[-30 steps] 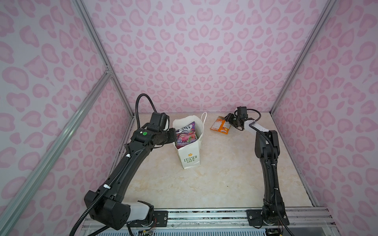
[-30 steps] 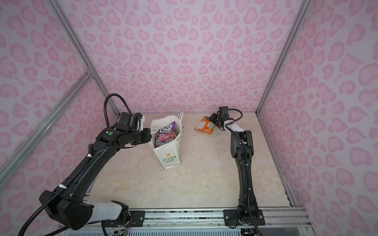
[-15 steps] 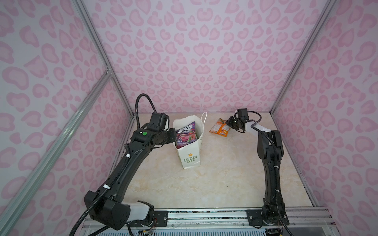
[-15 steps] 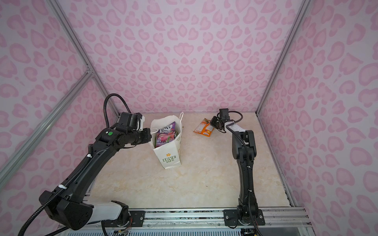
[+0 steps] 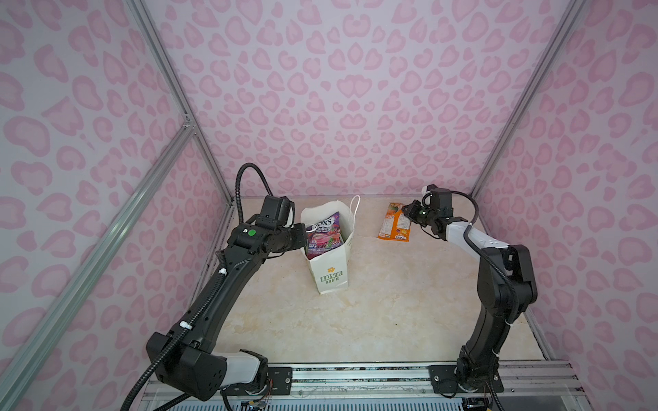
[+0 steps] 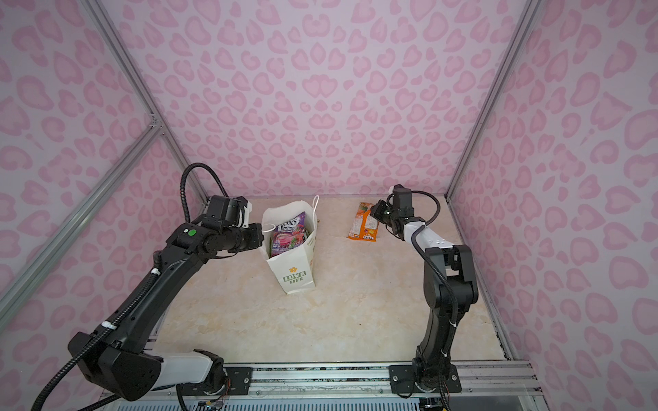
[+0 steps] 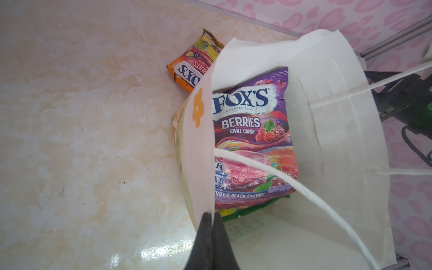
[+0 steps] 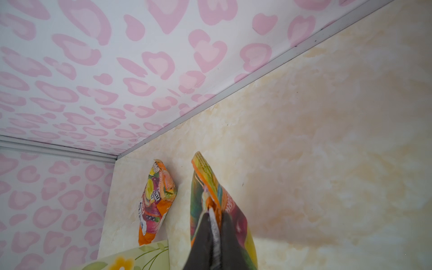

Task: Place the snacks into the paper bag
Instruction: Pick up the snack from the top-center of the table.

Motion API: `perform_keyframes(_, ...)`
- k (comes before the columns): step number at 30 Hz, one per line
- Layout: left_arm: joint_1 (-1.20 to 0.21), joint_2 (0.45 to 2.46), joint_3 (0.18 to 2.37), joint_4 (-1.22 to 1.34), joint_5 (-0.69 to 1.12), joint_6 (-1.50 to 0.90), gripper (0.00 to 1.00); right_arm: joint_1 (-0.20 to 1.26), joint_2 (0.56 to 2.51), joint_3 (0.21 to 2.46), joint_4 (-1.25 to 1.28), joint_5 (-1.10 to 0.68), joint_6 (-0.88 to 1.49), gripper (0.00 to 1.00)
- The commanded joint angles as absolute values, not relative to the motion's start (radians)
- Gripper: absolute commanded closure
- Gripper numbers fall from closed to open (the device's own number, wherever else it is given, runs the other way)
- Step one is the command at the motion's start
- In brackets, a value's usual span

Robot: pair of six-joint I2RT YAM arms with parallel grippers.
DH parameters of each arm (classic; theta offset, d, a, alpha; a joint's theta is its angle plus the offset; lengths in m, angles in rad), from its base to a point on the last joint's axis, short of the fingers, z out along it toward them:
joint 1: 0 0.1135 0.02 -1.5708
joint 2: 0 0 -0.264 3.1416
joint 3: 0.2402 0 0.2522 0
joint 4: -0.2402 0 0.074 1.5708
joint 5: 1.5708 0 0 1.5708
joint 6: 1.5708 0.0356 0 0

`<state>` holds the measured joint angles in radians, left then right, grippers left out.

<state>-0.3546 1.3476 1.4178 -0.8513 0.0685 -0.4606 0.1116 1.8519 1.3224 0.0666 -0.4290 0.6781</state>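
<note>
The cream paper bag [image 5: 331,270] [image 6: 293,270] stands upright mid-table. My left gripper [image 7: 212,214] [image 5: 302,235] is shut on the bag's left rim. Inside it, a purple berries snack [image 7: 253,140] [image 5: 324,235] rests over the edge of a green snack [image 7: 247,209]. At the back right, my right gripper [image 8: 213,211] [image 5: 410,210] [image 6: 375,210] is shut on the top edge of an orange snack [image 8: 210,184] [image 5: 394,224] [image 6: 364,226]. That snack hangs tilted, its low end at the table. A second orange snack [image 7: 194,63] [image 8: 156,201] lies flat behind the bag, hidden in both top views.
Pink-patterned walls close in the marble table [image 5: 391,302] on three sides, with the back wall close behind both orange packets. The bag's white cord handles [image 7: 292,184] cross its mouth. An aluminium rail [image 5: 356,377] carrying both arm bases runs along the front.
My right gripper's jaws have closed onto the orange snack, and its gripped end has tipped up off the table. The left arm and the bag have not moved.
</note>
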Motion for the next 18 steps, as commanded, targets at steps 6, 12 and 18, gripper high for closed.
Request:
perform_keyframes(6,-0.353,1.340,1.422,-0.848,0.095,-0.456,0.96,0.151,1.575,1.215,0.039,-0.348,0.659,0.97)
perform_keyframes(12,-0.353,1.341,1.421,-0.845,0.114,-0.459,0.96,0.253,1.396,1.321,-0.173,-0.224,0.579,1.00)
perform_keyframes(18,-0.353,1.337,1.420,-0.844,0.116,-0.459,0.96,0.392,1.314,1.442,-0.257,-0.152,0.502,1.00)
